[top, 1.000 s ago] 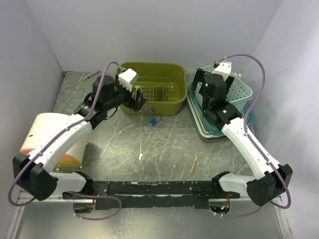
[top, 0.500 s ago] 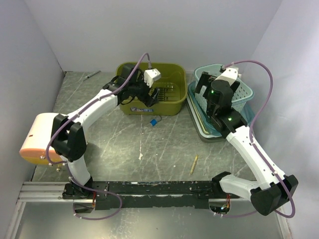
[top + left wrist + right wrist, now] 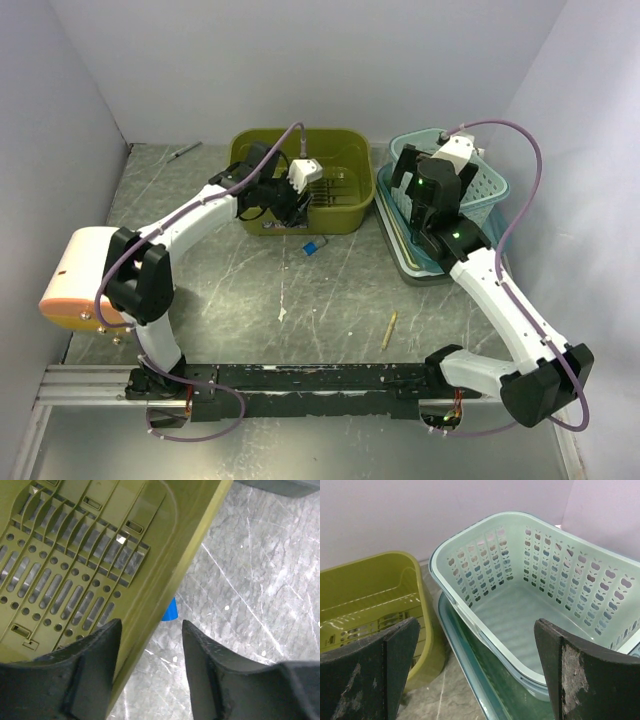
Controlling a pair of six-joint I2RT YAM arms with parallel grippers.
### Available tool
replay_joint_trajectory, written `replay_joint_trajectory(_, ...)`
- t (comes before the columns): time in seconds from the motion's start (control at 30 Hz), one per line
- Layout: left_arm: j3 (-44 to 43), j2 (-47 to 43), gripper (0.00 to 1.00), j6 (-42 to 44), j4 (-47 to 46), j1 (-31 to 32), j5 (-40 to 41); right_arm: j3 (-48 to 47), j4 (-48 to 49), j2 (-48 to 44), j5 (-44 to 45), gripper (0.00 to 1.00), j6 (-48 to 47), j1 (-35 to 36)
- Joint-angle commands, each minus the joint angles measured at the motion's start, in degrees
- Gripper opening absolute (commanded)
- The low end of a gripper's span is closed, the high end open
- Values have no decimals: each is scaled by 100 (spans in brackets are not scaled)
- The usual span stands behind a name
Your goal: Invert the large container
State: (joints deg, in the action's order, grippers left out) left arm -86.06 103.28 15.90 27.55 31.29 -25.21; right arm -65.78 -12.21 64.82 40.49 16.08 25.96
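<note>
My left pincer (image 3: 151, 630) part open, olive tub (image 3: 75, 560) rim running between its fingers, contact unclear; my right pincer (image 3: 475, 635) spread wide, pale basket (image 3: 545, 565) just ahead

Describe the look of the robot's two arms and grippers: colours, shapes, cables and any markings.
Both the left arm and right arm have white links joined by black joints, with a purple cable looping along each. A white block sits at each wrist. Green lights glow on the right arm. The left gripper and right gripper have black jaws; the right's are scuffed pale.
</note>
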Motion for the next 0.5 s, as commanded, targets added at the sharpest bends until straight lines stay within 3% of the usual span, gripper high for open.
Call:
replay_joint_trajectory(0.0,511,-417,58,-261,-65,32,110,-15,-25,57,73,100,138,-3)
replay_joint_trajectory(0.33,1123,-837,21,-632,-371,34,926,-57,48,262,-122,100,214,-3)
replay_joint_trajectory(0.4,1110,-811,20,-686,-366,35,1044,-69,14,289,-135,100,243,-3)
replay_joint_trajectory(0.47,1074,-774,33,-723,-349,34,1058,-72,-19,303,-130,100,257,-5)
